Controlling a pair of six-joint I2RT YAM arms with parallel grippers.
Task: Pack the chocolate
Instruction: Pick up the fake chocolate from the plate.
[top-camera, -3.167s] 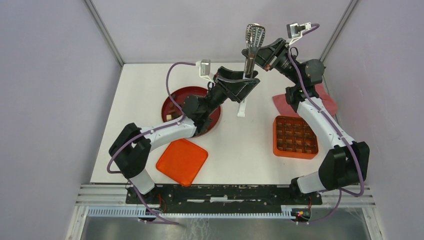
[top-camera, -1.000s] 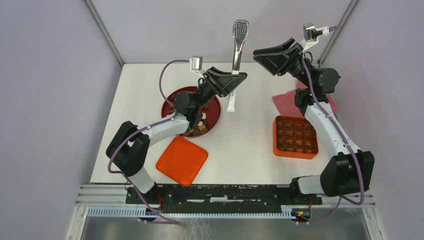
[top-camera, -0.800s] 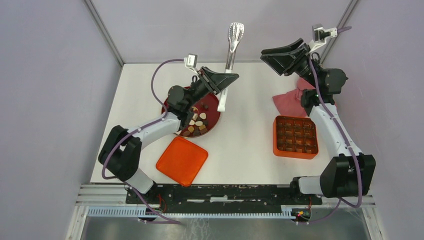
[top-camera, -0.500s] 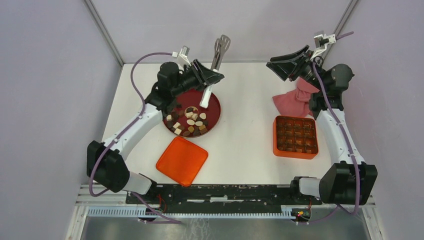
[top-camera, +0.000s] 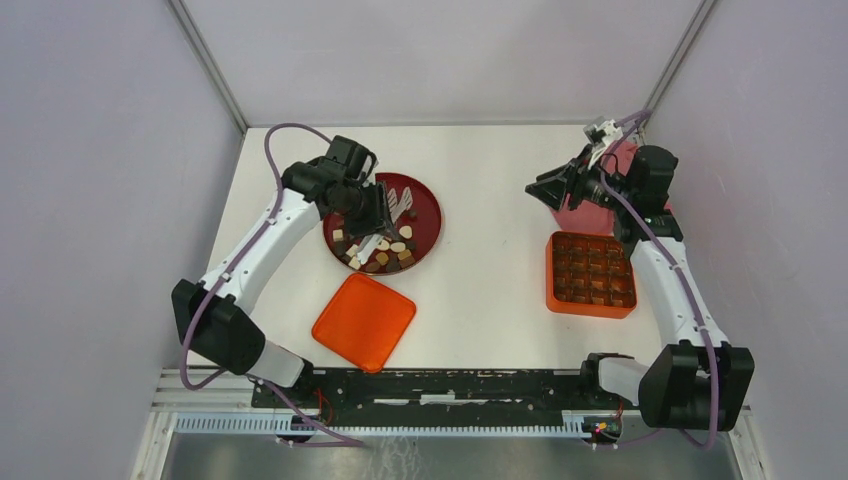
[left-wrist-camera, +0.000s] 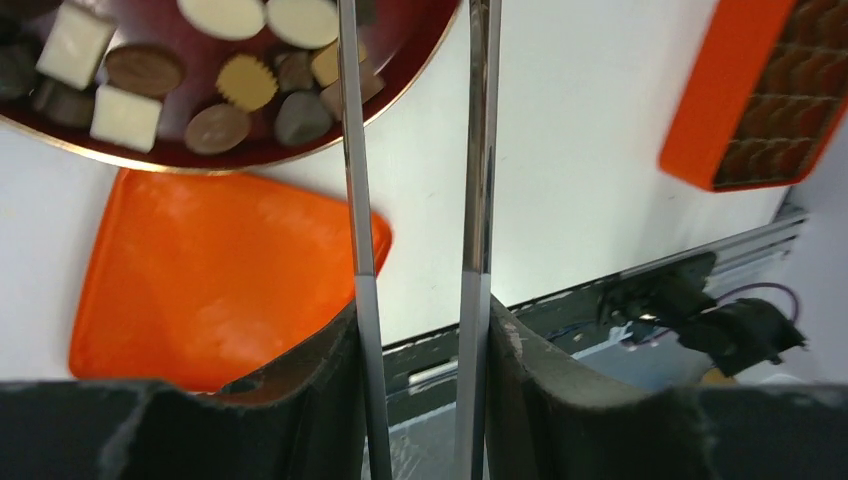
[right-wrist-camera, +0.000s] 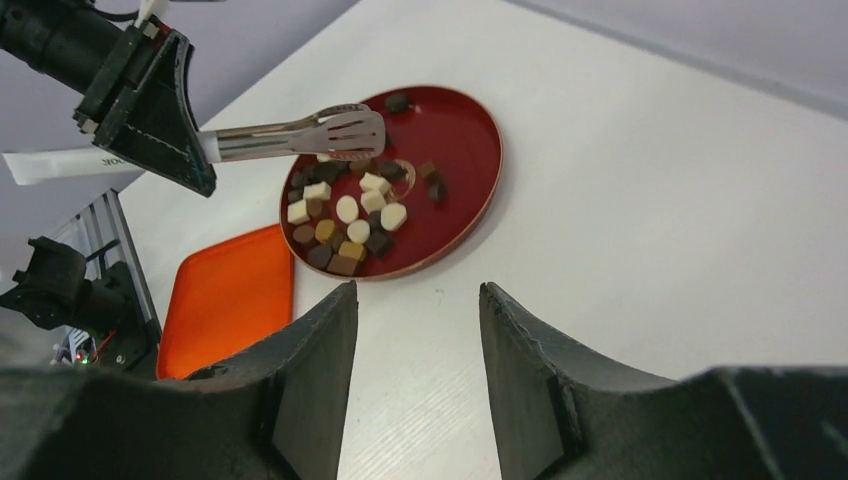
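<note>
The left claw (left-wrist-camera: 420, 340), clamped on metal tongs (right-wrist-camera: 345, 135), holds their tips over the red plate (right-wrist-camera: 470, 150) where the chocolate (right-wrist-camera: 345, 225) lies heaped. The right claw (right-wrist-camera: 415, 295) hangs apart and empty near the orange box (top-camera: 592, 270) on the desk (top-camera: 490, 250). Step in hand: picking a piece; next, the tongs likely must lower and pinch one.

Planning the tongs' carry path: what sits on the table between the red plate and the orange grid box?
Nothing; the top view shows only bare white table between the plate and the box.
</note>
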